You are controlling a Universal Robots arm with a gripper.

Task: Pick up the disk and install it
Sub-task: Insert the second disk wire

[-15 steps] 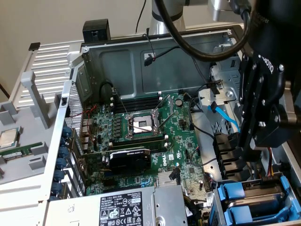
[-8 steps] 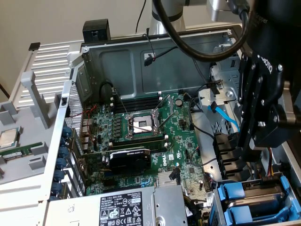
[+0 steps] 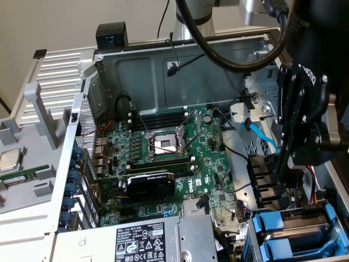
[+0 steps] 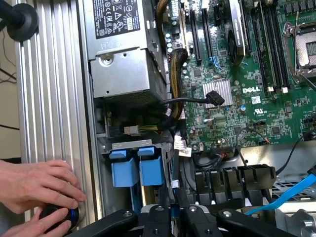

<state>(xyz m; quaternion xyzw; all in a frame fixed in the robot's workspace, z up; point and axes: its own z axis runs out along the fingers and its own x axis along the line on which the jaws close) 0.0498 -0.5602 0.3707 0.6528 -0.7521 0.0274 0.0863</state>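
Lower right of the exterior view: the disk (image 3: pixel 292 222) is apparently one of two blue carriers (image 3: pixel 294 246); which one cannot be told. It is probably rigid, dense and shock-sensitive, so grip the carrier's side rails. Just beyond, the gripper (image 3: pixel 283 173) hovers; clenched or released cannot be told.

We count 1 open PC case (image 3: pixel 163 71) w/ 1 motherboard (image 3: pixel 180 158), 1 CPU socket (image 3: pixel 165 144), 1 graphics card (image 3: pixel 150 183) and 1 PSU (image 3: pixel 142 240). 2 blue drive carriers (image 3: pixel 297 232) sit side by side in the bay. 1 blue SATA cable (image 3: pixel 260 134) hangs by the cage. 1 loose CPU chip (image 3: pixel 10 160) lies outside the case. 1 robot hand (image 3: pixel 289 164) over the bay. In the wrist view: 2 person's hands (image 4: pixel 37 185) on 1 black knob (image 4: pixel 59 217), plus 1 silver heatsink (image 4: pixel 217 94).
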